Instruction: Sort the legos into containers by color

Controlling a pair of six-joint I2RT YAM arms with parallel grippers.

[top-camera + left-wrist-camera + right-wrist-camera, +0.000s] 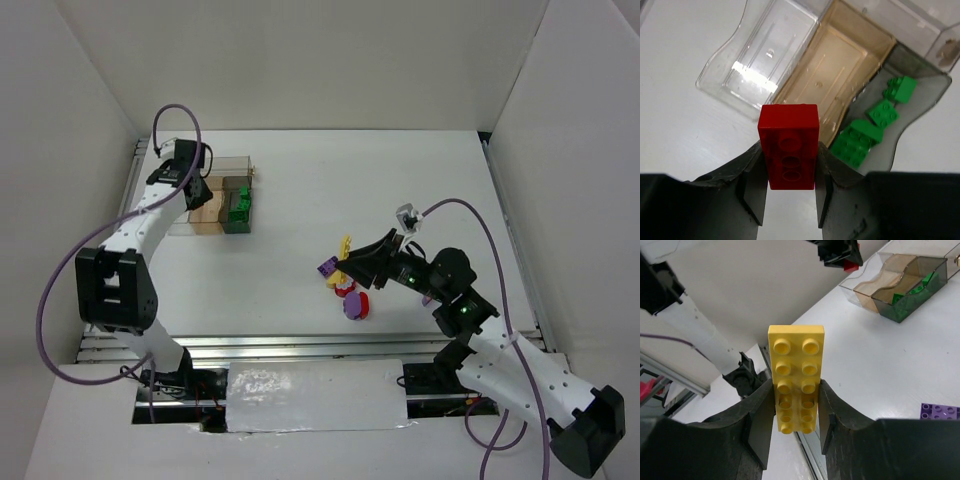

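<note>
Snugly clamped: red brick (789,145), yellow bar (796,375).

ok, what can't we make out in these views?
- Top view: red brick hidden under left gripper; loose pile partly covered by right gripper and its yellow bar, count unclear.
- Left wrist: far compartment cut off by right edge.
- Right wrist: purple brick cut by right edge.

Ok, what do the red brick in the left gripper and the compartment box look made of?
The red brick: apparently hard moulded plastic, smooth and slightly glossy, with crisp round studs. The box: likely thin rigid plastic, see-through, partly tinted tan and smoky grey, with bright glare streaks.
</note>
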